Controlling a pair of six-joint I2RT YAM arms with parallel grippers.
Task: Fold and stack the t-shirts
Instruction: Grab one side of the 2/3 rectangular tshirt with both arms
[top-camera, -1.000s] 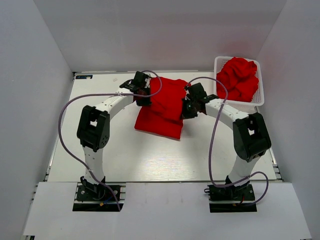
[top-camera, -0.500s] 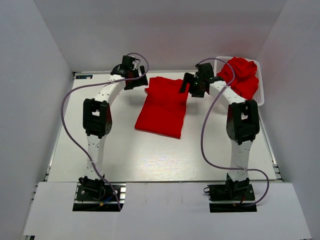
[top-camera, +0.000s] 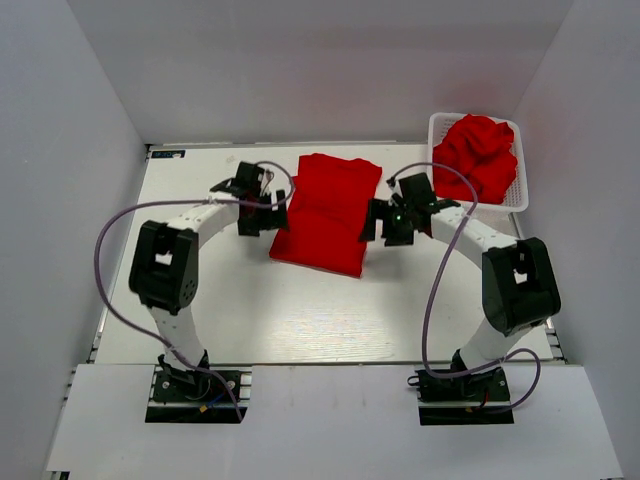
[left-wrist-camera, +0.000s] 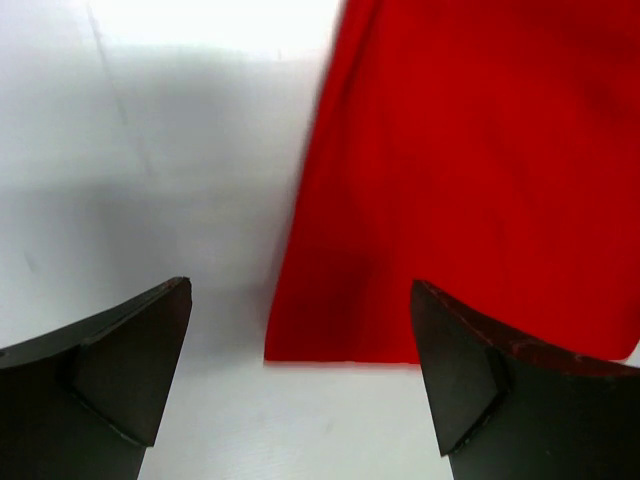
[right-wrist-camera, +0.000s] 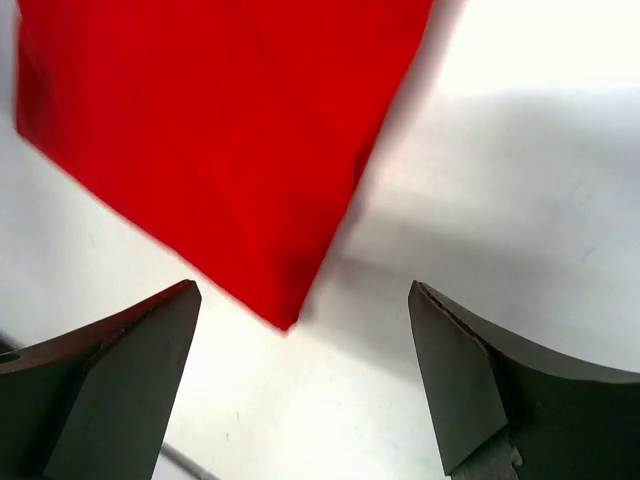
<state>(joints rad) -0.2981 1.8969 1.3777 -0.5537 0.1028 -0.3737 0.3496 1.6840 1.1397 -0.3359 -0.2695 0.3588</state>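
No legible text, brand or number. The small dark sticker (top-camera: 170, 154) at the far-left corner of the flat white table (top-camera: 300, 320) is too small to read.

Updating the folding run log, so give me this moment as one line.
shirt: folded flat | left fingers: open, empty, at its left edge | right fingers: open, empty, at its right edge | basket: more shirts

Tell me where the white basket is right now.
Overhead view: the white basket sits in the table's far right corner, holding crumpled red t-shirts, right of the folded t-shirt.
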